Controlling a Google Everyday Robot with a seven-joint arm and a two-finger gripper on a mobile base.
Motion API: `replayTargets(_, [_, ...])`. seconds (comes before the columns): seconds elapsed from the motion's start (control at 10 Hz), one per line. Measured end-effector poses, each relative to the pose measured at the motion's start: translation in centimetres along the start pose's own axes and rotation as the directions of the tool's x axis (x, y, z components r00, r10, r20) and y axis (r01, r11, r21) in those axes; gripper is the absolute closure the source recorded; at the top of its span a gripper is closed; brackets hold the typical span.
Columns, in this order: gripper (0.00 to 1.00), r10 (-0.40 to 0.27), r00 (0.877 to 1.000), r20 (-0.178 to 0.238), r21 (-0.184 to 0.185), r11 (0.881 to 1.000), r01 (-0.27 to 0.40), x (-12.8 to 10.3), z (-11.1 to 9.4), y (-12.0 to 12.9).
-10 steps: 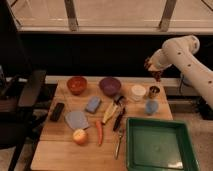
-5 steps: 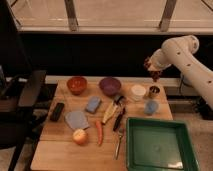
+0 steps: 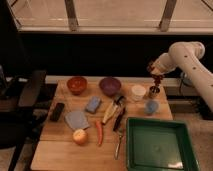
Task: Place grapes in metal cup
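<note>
My gripper (image 3: 154, 71) hangs from the white arm at the right, just above the metal cup (image 3: 154, 91), which stands at the table's back right. The gripper is shut on the dark red grapes (image 3: 158, 80), which dangle right over the cup's mouth. The cup is small, shiny and brassy, next to a white cup (image 3: 138, 92).
A light blue cup (image 3: 151, 106) stands in front of the metal cup. A green tray (image 3: 156, 145) fills the front right. A red bowl (image 3: 77, 84), purple bowl (image 3: 110, 85), apple (image 3: 80, 136), carrot (image 3: 99, 132), sponge (image 3: 93, 104) and utensils (image 3: 118, 120) lie on the wooden table (image 3: 50, 150).
</note>
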Motion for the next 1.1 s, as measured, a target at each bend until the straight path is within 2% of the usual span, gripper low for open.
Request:
replayTargets(0.3, [1.0,0.084,0.995,0.049,-0.035,0.996,-0.083,1.7,1.4,0.4])
replayTargets(0.4, [1.0,0.109,0.991,0.078,-0.05,0.993,-0.105,2.2,2.1,0.7])
replayTargets(0.7, [1.0,0.134,0.984,0.12,-0.073,0.989,-0.126,2.5,3.0,1.0])
replayTargets(1.1, [1.0,0.167,0.974,0.156,-0.099,0.983,-0.153,2.9,4.5,1.7])
